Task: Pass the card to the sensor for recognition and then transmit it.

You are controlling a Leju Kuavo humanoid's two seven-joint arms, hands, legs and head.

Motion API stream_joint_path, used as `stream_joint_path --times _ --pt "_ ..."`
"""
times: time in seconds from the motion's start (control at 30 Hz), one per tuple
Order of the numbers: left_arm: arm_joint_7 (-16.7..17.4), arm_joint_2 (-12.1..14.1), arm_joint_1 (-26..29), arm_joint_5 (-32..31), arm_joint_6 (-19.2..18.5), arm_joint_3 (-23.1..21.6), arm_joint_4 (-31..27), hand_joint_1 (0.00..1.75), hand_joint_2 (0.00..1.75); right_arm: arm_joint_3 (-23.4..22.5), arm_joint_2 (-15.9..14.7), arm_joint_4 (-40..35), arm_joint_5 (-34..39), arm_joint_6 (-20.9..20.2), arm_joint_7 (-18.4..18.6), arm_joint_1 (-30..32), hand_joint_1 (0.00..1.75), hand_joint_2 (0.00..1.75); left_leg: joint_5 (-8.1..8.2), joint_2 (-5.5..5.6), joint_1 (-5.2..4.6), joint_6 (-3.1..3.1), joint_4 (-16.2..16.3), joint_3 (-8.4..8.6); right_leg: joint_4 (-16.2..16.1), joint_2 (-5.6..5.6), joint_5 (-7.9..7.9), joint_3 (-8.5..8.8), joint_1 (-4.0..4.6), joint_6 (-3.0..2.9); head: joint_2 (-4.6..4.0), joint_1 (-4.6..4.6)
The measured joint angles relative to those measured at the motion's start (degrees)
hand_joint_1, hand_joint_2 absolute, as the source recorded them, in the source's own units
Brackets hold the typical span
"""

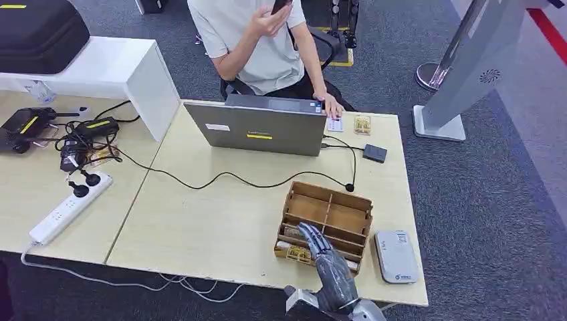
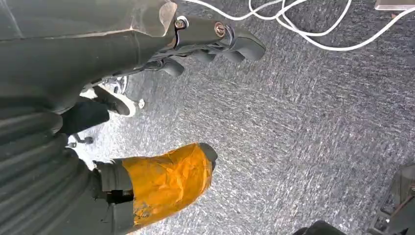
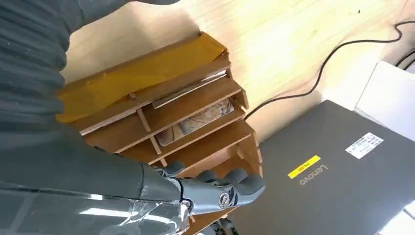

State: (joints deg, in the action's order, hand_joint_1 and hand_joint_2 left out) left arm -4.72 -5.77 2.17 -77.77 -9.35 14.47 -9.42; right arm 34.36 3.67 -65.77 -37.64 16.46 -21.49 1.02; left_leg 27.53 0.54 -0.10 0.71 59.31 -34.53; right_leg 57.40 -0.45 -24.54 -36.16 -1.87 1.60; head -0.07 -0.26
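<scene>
A wooden card box (image 1: 329, 212) with several compartments stands on the table's near right part. Cards (image 1: 295, 253) stand in its nearest slots. In the right wrist view a patterned card (image 3: 195, 120) and a pale card (image 3: 188, 91) stand in the box (image 3: 147, 73). My right hand (image 1: 325, 259) reaches over the box's near side with its fingers (image 3: 222, 188) stretched out and close together, holding nothing. The grey card sensor (image 1: 396, 256) lies flat just right of the box. My left hand (image 2: 147, 44) hangs over the carpet, holding nothing, its thumb (image 2: 166, 181) wrapped in orange tape.
A grey laptop (image 1: 257, 127) stands behind the box, and a black cable (image 1: 234, 177) runs across the table. A person (image 1: 257, 40) sits behind the laptop with one hand on the table. A power strip (image 1: 67, 207) and chargers lie at the left. The table's edge (image 1: 414, 267) is close right of the sensor.
</scene>
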Motion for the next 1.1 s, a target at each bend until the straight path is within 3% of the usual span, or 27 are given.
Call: stream_joint_path --times 0.57,0.83,1.1 --pt "-0.2 0.0 0.0 0.0 0.2 0.0 0.0 0.00 1.75 0.2 -0.2 2.1 2.1 -1.1 -1.4 -1.9 0.00 1.75 0.00 -0.01 0.00 0.00 0.0 0.01 0.0 0.01 0.00 0.00 0.00 0.00 0.00 0.02" --pt "-0.3 0.0 0.0 -0.2 0.3 0.1 0.0 0.00 1.75 0.0 0.3 6.7 -1.1 6.8 -1.4 -3.6 0.00 1.75 0.00 -0.01 0.00 0.00 0.0 0.01 0.0 0.01 0.00 0.00 0.00 0.00 0.00 0.00" --pt "-0.3 -0.1 0.0 -0.3 0.3 0.3 0.0 0.00 1.75 -0.3 1.0 10.0 -2.0 8.8 -1.4 -4.5 0.00 1.75 0.00 -0.02 0.00 0.00 0.0 0.03 0.0 0.02 0.00 0.01 0.00 0.00 0.00 0.02"
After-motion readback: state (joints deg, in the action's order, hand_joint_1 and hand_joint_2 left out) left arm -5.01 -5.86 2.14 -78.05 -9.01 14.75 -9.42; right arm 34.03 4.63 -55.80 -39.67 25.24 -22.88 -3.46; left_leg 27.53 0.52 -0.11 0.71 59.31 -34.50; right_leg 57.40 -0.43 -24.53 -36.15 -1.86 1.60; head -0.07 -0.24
